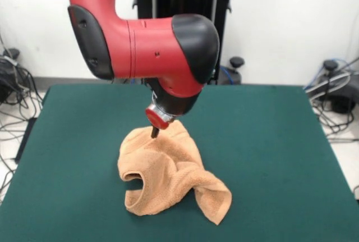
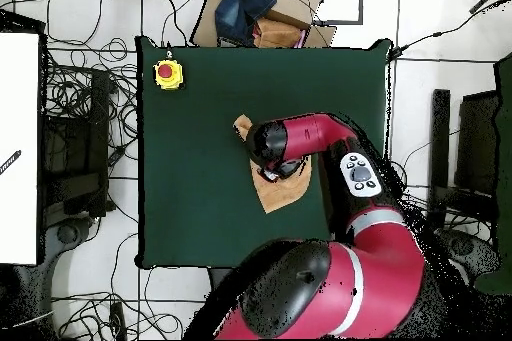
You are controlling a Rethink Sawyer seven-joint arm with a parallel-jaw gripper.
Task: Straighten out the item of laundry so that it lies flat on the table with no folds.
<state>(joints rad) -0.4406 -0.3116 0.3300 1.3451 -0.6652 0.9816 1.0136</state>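
Note:
The item of laundry [image 1: 168, 177], a peach-orange towel, sits crumpled near the middle of the green table [image 1: 269, 141]. It rises to a peak at its far side, where my gripper [image 1: 155, 132] comes down from the red arm and is shut on the cloth. From the peak the towel hangs in thick folds, with a loop on the left and a twisted corner at the lower right. In the overhead view the arm's head covers the gripper. There only a towel corner [image 2: 242, 127] and a wider flap [image 2: 277, 193] stick out onto the table [image 2: 190, 177].
A yellow box with a red button [image 2: 168, 74] stands on one corner of the table. A cardboard box with blue cloth [image 2: 255, 12] lies beyond the table edge. Cables run over the floor on both sides.

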